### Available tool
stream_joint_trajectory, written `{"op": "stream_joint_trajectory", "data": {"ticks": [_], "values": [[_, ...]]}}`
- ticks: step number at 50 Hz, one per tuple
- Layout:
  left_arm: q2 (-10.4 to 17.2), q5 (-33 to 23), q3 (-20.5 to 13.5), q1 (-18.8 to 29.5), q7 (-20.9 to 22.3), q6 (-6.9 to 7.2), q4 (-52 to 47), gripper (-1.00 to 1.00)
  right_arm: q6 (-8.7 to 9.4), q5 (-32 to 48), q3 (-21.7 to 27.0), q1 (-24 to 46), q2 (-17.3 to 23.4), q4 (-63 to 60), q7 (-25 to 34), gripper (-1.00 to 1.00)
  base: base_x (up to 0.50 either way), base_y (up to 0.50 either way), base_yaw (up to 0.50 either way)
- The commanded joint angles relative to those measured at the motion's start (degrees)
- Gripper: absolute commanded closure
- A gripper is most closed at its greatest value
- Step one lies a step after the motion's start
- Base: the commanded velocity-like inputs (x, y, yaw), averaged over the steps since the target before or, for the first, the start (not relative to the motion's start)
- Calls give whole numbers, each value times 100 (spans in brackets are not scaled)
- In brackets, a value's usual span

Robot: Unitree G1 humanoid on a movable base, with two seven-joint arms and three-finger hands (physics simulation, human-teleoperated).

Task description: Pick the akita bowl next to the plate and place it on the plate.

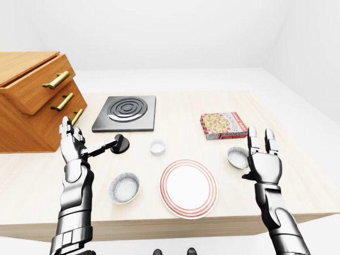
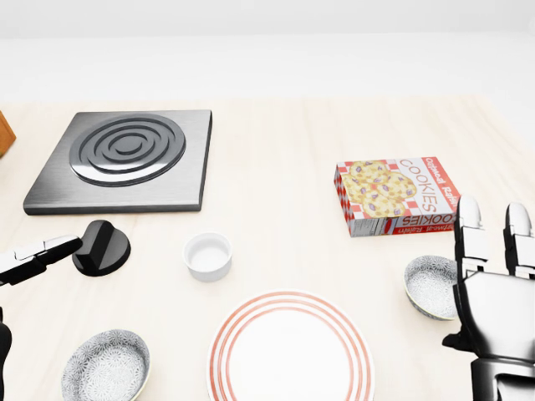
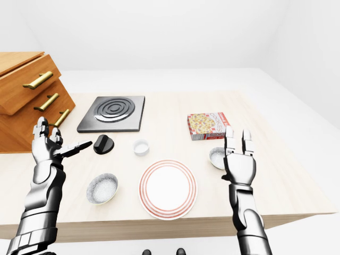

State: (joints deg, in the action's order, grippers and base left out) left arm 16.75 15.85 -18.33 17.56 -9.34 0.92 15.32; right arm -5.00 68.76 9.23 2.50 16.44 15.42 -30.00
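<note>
right hand (image 2: 495, 311) – fingers spread upright, holding nothing, likely pre-grasp | grey speckled ceramic bowl (image 2: 430, 286) just beside it on pale wooden bench (image 2: 276, 167), head-view right of red-ringed white plate (image 2: 288, 357) | left hand (image 1: 73, 149) – open, idle

1. The plate (image 2: 288, 298) lies on the tabletop (image 2: 276, 167), midway along its bottom edge in the head view.
2. One akita bowl (image 2: 430, 286) sits right of the plate, near it but apart.
3. A second bowl (image 2: 106, 366) sits left of the plate, toward the bottom-left corner.
4. A small cup (image 2: 207, 255) stands above the plate's upper left.
5. A knob (image 2: 102, 247) lies left of the cup, above the second bowl.
6. The burner plate (image 2: 125, 159) lies toward the top-left corner, above the knob.
7. The cookie box (image 2: 399, 195) lies near the right edge, above the akita bowl.
8. A drawer cabinet (image 1: 29, 101) stands at the left edge, left of the burner plate.
</note>
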Motion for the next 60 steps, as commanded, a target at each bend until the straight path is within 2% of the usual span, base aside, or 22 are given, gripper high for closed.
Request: {"op": "stream_joint_trajectory", "data": {"ticks": [1, 16, 19, 22, 46, 60], "values": [[-2, -6, 2, 1, -5, 4, -5, -100, 0, -53, 18, 124, 99, 197, 0, -100, 0, 0, 0], [4, 3, 1, 11, -8, 3, 12, -100, 0, -101, 15, 337, 238, 552, 0, -100, 0, 0, 0], [6, -3, 3, 38, 7, -58, 101, -100, 0, -103, 3, 362, 256, 610, 0, -100, 0, 0, 0], [9, 8, 4, 30, -5, -21, 58, -100, 0, -112, -5, 405, 277, 670, 0, -100, 0, 0, 0], [9, 13, 4, 17, -18, 5, 21, -100, 0, -161, -126, 591, 304, 883, 0, -100, 0, 0, 0], [14, 13, 5, 32, -11, -28, 66, -100, 0, -156, -210, 645, 293, 1106, 0, -100, 0, 0, 0]]}}
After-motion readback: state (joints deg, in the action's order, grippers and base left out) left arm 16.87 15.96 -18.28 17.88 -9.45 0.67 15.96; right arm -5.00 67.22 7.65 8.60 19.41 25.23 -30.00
